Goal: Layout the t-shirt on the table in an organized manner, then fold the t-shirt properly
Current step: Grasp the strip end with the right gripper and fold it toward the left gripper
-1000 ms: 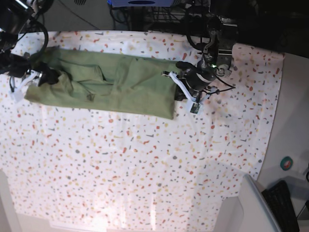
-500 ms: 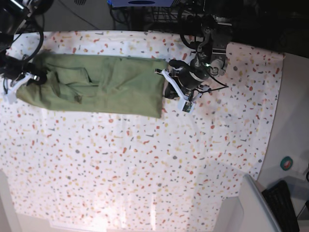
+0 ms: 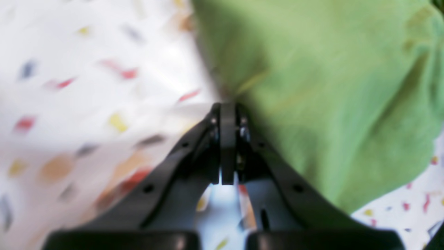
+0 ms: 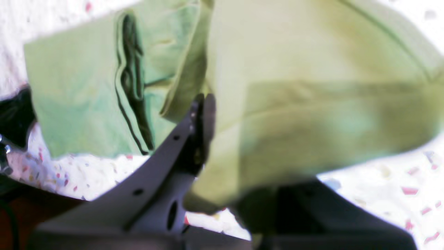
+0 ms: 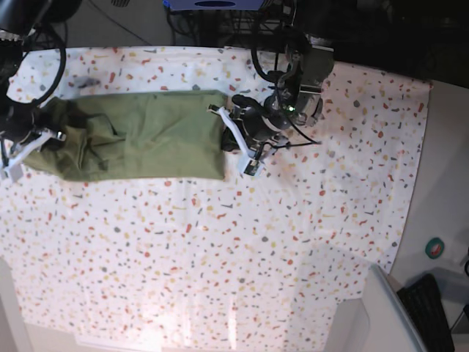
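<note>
T-shirt (image 5: 132, 143) pinched at one end: left gripper (image 3: 227, 107) shut empty against its edge, right gripper (image 4: 204, 100) clamped, fabric hiding right finger.

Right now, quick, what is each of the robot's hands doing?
Left hand: closed on nothing, pressing against the edge of the t-shirt.
Right hand: closed on the t-shirt's other end, cloth draped over it.

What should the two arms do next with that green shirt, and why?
Probably fold the right hand's end over toward the left hand, while the left stays at the edge. Only one gripper is shut on the t-shirt: the right gripper at the bunched end; the left gripper is shut empty beside the straight edge. The shirt lies as a wrinkled, doubled-over strip on the table, not yet spread flat.
</note>
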Tool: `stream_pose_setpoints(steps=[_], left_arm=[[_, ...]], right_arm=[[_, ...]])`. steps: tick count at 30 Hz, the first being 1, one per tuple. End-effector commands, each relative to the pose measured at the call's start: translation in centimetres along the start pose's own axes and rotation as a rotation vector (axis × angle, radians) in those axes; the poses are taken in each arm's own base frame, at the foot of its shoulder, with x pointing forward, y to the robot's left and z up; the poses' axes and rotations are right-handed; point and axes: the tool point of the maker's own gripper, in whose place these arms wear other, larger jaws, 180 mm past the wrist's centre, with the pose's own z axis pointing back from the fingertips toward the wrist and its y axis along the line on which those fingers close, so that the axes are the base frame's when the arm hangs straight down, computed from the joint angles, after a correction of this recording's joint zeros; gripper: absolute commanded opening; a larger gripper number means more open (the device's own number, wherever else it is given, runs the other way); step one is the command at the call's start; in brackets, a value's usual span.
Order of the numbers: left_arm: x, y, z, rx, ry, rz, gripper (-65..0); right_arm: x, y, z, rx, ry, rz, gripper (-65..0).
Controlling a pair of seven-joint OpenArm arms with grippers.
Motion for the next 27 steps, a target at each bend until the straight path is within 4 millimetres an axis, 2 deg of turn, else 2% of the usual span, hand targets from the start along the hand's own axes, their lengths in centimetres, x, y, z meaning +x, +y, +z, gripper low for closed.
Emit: stream_pose_setpoints(steps=[1,4,8,14,22,25,27], left_arm=[[-2.4,-0.4,-0.3,0.004,0.100,-0.012,-65.0],[-2.1,-1.3,-0.8,-0.013,0.098,0.002,-65.0],[-1.7,-2.0,-1.1,-0.024,0.089,0.008,-65.0],[-0.9,-1.9,-1.2,-0.023,0.078,0.001,-65.0],[-0.7,-1.8,-1.3,-0.022,0.074,-0.001,-65.0],[-0.7,-1.8,-1.3,-0.022,0.074,-0.001,-65.0],[-0.7,-1.8,-1.3,-0.022,0.074,-0.001,-65.0]], right_arm=[[1.7,0.8,0.6,0.004,-0.053,0.010,-65.0],[1.8,2.3,0.5,-0.006,-0.045,-0.018,-65.0],[1.4,5.4,-0.4,0.002,-0.011,-0.041,-65.0],[0.1,9.9,-1.3,0.022,0.038,-0.054,-65.0],[-2.0,13.1,-2.5,0.027,0.111,-0.079,-65.0],[-2.1,15.0,-2.9,0.064,0.117,-0.069,-65.0],[-1.7,15.5,-2.9,0.075,0.109,-0.068,-65.0]])
